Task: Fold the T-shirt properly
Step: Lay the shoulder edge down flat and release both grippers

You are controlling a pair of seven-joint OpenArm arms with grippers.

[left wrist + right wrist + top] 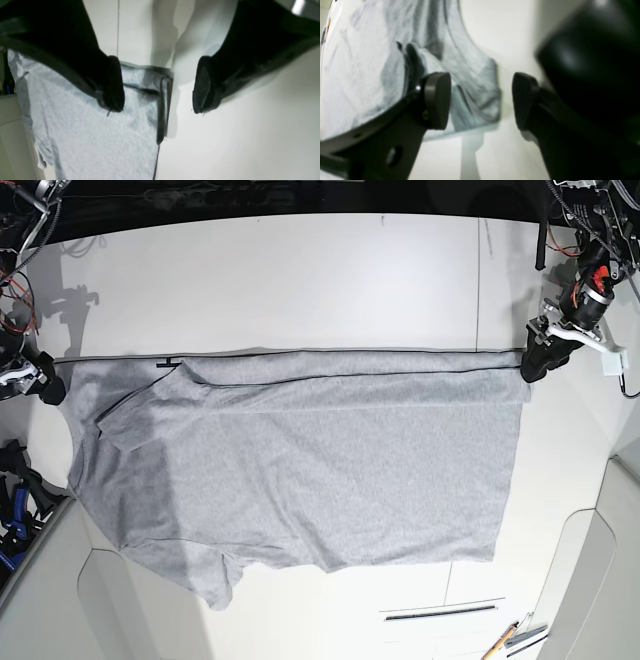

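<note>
T-shirt (330, 470) lies on the counter (330, 270) between my two spread grippers, its long top edge running from near the left gripper (158, 85) to near the right gripper (481, 101).

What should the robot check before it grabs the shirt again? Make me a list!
1. Left tool open: ok, its fingers are apart.
2. Right tool open: ok, there is a gap between its fingers.
3. Both tools by the shirt: ok, one near each end of its long far edge.
4. Shirt smooth: not ok, it has creases and a bunched part on the base view's left.
5. Pens away from the shirt: ok, they lie apart from it.
6. Lettering side: cannot tell, no letters show.
</note>
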